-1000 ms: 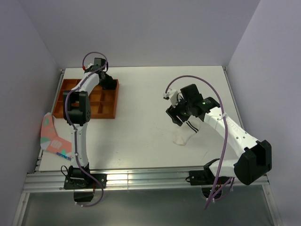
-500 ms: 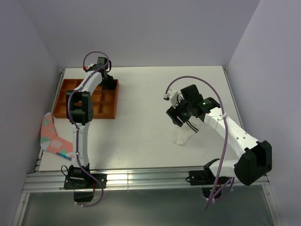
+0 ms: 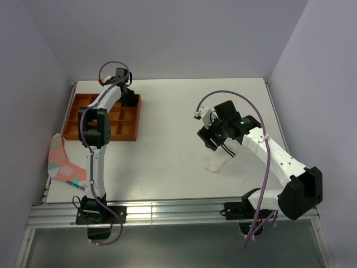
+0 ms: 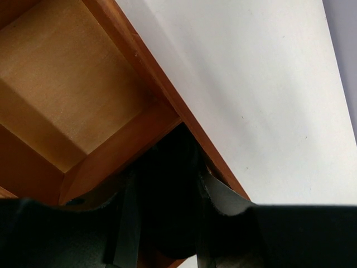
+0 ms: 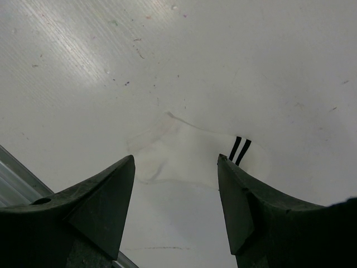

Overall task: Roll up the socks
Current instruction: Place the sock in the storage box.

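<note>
Hardly anything has moved in the last second. The right gripper [image 5: 175, 162] still hangs wide open well above the white sock [image 5: 189, 156], which lies flat and unrolled on the desk [image 3: 167, 173]. The left gripper [image 4: 164, 187] stays at the far corner of the wooden tray [image 3: 127, 135], partly closed on what looks like the black sock [image 4: 167, 167]. The rolling seems not yet begun.

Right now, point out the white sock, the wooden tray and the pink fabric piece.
white sock [image 5: 189, 159], right wrist view, middle of its foot.
wooden tray [image 3: 124, 129], top view, bare near compartment.
pink fabric piece [image 3: 60, 162], top view, its middle.
</note>
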Controlling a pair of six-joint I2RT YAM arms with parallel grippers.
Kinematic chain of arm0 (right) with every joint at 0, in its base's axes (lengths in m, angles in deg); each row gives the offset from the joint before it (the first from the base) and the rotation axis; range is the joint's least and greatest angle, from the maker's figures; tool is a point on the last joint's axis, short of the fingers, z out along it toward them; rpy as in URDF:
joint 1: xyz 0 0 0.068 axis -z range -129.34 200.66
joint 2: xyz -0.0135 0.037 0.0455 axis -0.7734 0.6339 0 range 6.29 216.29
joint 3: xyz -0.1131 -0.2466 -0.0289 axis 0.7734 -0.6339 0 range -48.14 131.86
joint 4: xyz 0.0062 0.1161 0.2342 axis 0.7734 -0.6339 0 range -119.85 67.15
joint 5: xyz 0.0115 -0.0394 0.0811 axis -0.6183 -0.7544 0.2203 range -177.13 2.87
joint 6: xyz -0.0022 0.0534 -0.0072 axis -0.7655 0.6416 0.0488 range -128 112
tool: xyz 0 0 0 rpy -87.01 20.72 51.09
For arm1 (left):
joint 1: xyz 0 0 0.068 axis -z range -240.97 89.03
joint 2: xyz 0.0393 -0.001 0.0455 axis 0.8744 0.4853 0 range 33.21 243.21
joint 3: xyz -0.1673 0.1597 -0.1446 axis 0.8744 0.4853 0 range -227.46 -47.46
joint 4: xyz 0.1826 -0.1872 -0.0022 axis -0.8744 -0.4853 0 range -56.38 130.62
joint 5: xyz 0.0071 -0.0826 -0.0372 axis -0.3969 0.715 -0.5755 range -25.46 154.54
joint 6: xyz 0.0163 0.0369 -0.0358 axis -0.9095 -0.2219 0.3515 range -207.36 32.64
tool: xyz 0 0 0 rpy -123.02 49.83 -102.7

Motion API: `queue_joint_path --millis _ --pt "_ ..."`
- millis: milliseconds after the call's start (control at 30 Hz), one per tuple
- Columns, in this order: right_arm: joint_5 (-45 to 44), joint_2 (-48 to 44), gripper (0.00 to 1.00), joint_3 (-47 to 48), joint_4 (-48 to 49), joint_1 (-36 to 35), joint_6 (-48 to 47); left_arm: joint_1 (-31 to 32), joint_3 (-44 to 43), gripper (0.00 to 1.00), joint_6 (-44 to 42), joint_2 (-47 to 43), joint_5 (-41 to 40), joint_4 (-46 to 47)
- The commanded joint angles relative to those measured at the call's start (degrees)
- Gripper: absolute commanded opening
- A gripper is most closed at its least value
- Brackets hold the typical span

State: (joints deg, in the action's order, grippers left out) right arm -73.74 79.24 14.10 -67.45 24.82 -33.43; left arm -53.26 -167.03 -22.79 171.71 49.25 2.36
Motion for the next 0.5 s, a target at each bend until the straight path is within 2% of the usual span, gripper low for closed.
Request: queue_joint_path --millis 0,200,467 --pt "0.50 -0.88 0.68 0.43 -0.49 0.36 -0.59 -1.03 3.29 0.39 -1.99 1.25 -2.56 -4.73" --pt "0.32 -0.70 0.68 0.78 -0.66 0.36 -0.85 -1.02 8.03 0.47 -3.93 -3.49 -1.06 0.64" --pt "0.50 0.35 0.68 2.19 -1.02 0.27 -0.85 -1.02 5.49 0.48 -4.02 -4.55 -2.11 -1.55"
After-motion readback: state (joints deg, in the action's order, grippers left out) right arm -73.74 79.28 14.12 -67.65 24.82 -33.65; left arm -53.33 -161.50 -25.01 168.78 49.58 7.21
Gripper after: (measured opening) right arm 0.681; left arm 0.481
